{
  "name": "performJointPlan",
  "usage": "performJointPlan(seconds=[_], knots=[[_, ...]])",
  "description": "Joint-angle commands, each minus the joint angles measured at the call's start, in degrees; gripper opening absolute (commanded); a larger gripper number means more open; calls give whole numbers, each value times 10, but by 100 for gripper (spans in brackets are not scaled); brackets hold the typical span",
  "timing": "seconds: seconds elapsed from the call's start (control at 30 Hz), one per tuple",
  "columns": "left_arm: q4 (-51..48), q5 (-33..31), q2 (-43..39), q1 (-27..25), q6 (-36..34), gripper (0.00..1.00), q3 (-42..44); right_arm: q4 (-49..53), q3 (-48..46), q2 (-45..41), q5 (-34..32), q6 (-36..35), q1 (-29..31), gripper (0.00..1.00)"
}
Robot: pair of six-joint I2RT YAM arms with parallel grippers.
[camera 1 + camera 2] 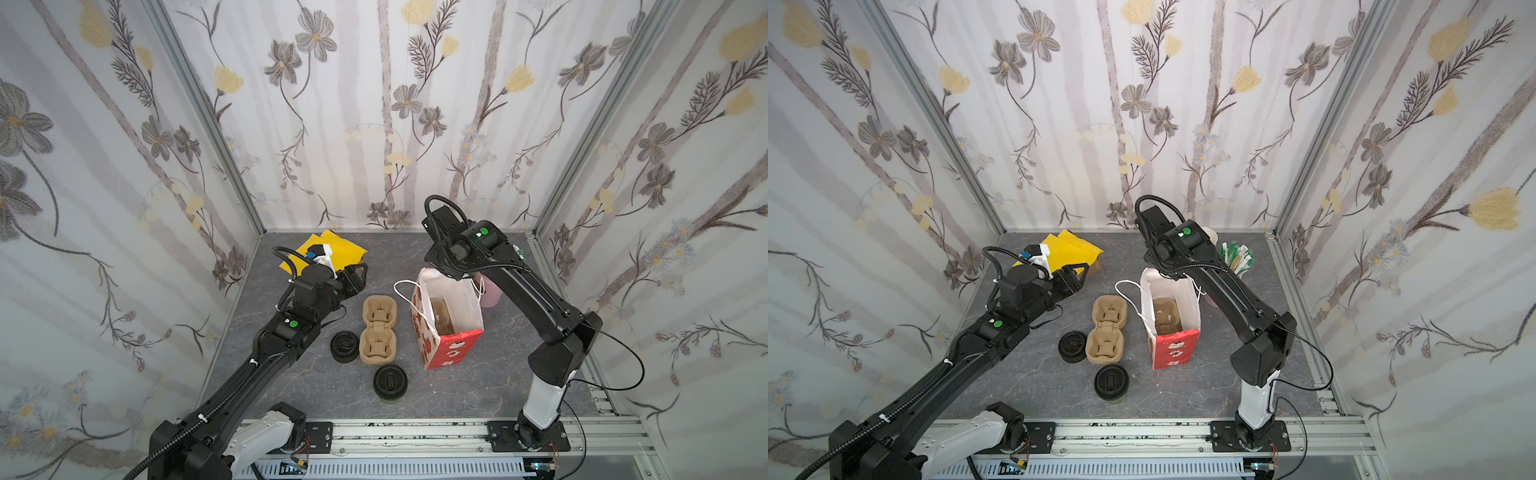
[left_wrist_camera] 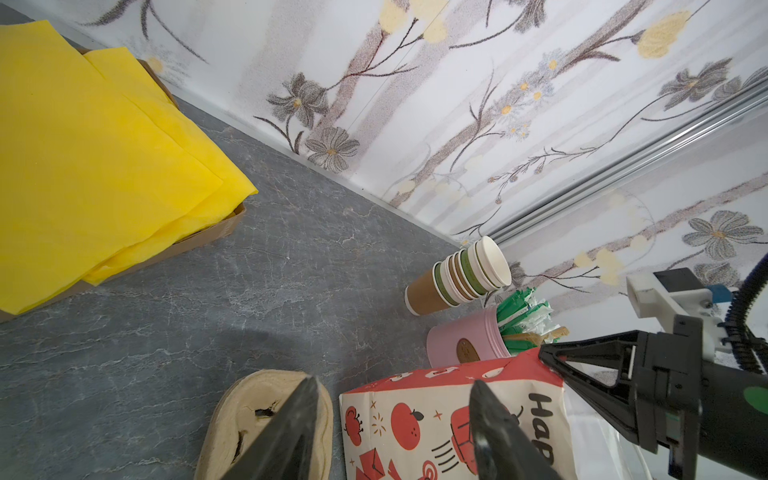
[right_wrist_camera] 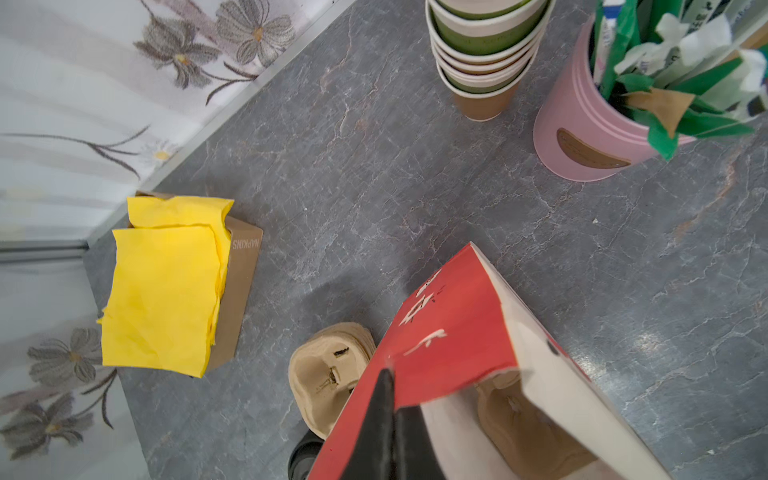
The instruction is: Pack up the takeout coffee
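Note:
The takeout coffee (image 1: 390, 382), a dark green cup under a black sip lid (image 1: 1111, 381), stands alone near the table's front, far from both grippers. A red and white paper bag (image 1: 453, 345) stands open right of centre with a tan cup carrier (image 1: 442, 316) inside. My right gripper (image 3: 388, 374) is shut on the bag's (image 3: 457, 316) far rim, one finger outside and one inside. In the left wrist view its fingers (image 2: 582, 365) meet at the bag's (image 2: 415, 415) top corner. My left gripper (image 1: 357, 276) hovers open and holds nothing, back left of the bag.
A stack of tan carriers (image 1: 378, 328) lies left of the bag, with a pile of bare black lids (image 1: 344, 347) beside it. Yellow napkins (image 1: 328, 249) sit in a box at the back left. Lidless cups (image 2: 457, 274) and a pink pot of packets (image 2: 465, 349) stand behind the bag.

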State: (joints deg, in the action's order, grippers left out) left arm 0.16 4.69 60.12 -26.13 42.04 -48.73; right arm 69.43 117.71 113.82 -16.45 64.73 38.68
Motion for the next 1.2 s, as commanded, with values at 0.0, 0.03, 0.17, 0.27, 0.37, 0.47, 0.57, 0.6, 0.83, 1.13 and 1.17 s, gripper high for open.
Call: performJointPlan(seconds=[0.0, 0.03, 0.17, 0.27, 0.37, 0.47, 0.57, 0.6, 0.83, 1.13, 1.17], knots=[[10, -1, 1, 1, 2, 59, 0, -4, 2, -1, 21, -67, 1, 0], [10, 1, 2, 2, 2, 59, 0, -10, 2, 1, 29, -73, 0, 0], [8, 8, 3, 3, 1, 59, -4, -32, 4, 8, 73, -96, 4, 0], [4, 14, 4, 5, 1, 59, -5, -26, 8, 12, 87, -116, 14, 0], [3, 25, 9, 7, 1, 59, -10, -15, 15, 18, 93, -128, 22, 3], [3, 51, 23, 7, -10, 59, -25, -2, 38, 17, 72, -124, 22, 18], [1, 92, 41, 4, -39, 59, -54, 20, 77, 9, 45, -113, 20, 37], [0, 101, 47, 1, -52, 59, -65, 30, 86, 1, 38, -108, 20, 42], [-79, 110, 102, -57, -160, 67, -160, 83, -19, -145, -29, -11, 35, 72], [-195, 72, 202, -135, -295, 82, -282, 83, -295, -361, 14, 201, 114, 83], [-202, 75, 213, -136, -305, 82, -291, 82, -301, -364, 17, 211, 120, 83]])
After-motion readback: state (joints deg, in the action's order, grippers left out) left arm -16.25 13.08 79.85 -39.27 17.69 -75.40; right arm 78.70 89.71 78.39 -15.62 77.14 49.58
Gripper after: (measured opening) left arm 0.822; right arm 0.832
